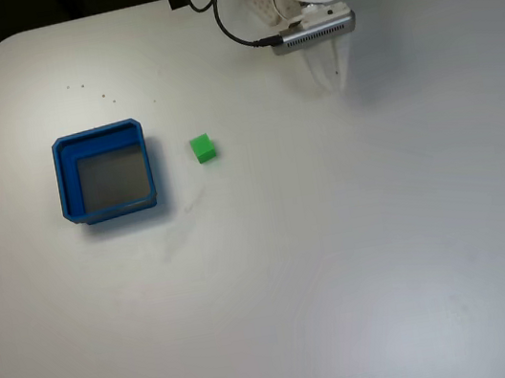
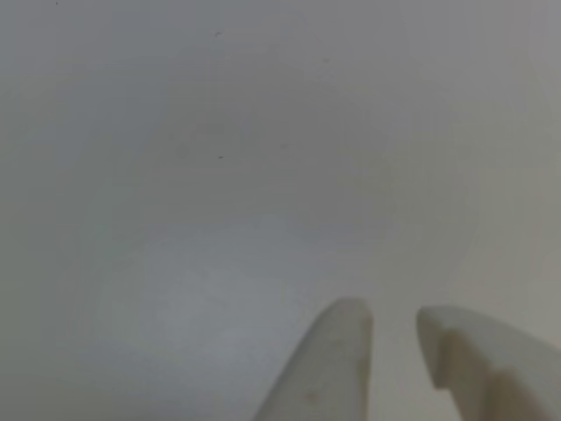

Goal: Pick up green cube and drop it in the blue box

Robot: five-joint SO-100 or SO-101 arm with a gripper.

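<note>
Cube: the green cube [image 1: 202,148] sits flat on the white table [image 1: 342,261], in the left half as the fixed view shows it, nearer the far edge than the near one. Nothing touches it.
Box: the blue box [image 1: 64,182] stands just left of the cube in the fixed view, apart from it by a small strip of bare table. It is close to the table's left edge. Its grey floor is bare.
Arm: the white arm stands at the far edge, right of the middle in the fixed view, well apart from cube and box. A black cable loops beside its base.
Gripper: in the fixed view the gripper [image 1: 330,74] points down over the table by the far edge. In the other view its two white fingertips [image 2: 337,351] enter from the bottom edge with a narrow gap between them (gripper [image 2: 394,329]), holding nothing, only bare table beyond.
</note>
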